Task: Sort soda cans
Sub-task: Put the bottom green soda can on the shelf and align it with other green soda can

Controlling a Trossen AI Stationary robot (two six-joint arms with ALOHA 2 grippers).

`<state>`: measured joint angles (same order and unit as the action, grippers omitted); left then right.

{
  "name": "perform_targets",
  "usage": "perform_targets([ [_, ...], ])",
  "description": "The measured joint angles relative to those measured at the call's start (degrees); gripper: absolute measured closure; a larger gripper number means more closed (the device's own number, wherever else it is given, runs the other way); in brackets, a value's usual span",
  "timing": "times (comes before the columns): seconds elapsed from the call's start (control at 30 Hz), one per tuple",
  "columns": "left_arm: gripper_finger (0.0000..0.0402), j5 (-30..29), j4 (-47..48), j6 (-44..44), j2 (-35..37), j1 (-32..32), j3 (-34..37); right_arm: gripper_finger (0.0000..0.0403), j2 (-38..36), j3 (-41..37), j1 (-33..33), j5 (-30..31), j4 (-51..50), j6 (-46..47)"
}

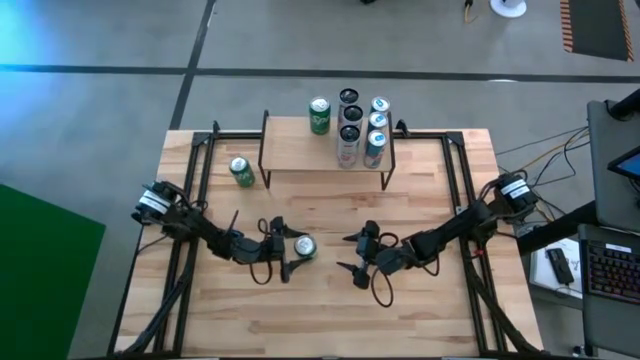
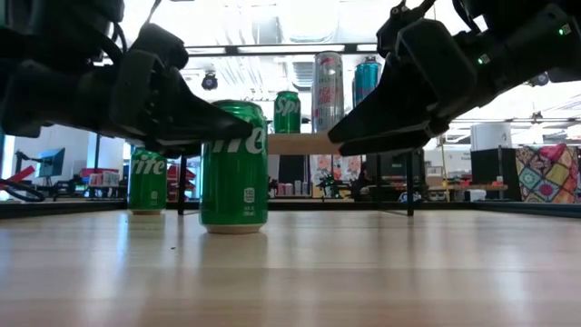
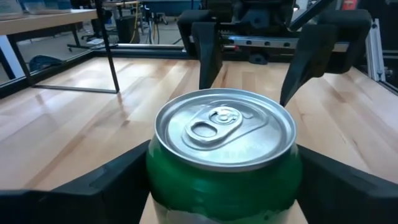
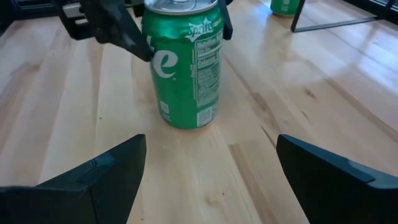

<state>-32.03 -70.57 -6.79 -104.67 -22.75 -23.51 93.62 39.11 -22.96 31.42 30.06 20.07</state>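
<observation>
Upright green Sprite can [image 4: 185, 65]

My own left fingers [image 3: 81, 186] are running off the wrist picture's lower edge, so I'm not seeing whether they're touching the green can [image 3: 224, 162] between them; its base is cut off there too. From table height my left gripper [image 2: 195, 123] is covering part of that can's lettering. On the shelf [image 1: 300, 150], the black cans [image 1: 349, 115] and pale cans [image 1: 378, 125] are showing labels too small to read.
</observation>
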Motion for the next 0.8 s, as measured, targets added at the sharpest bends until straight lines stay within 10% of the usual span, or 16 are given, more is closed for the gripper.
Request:
perform_targets([
  [0.47,0.0096,-0.2,3.2,6.1,10.1,6.0,0.4,0.0055,-2.6,0.0,0.0,-0.4,-3.6,1.2],
  [0.8,0.0100,6.1,43.7,8.2,32.6,20.7,-10.9,0.0055,-2.6,-0.2,-0.8,0.0,-7.2,4.9],
])
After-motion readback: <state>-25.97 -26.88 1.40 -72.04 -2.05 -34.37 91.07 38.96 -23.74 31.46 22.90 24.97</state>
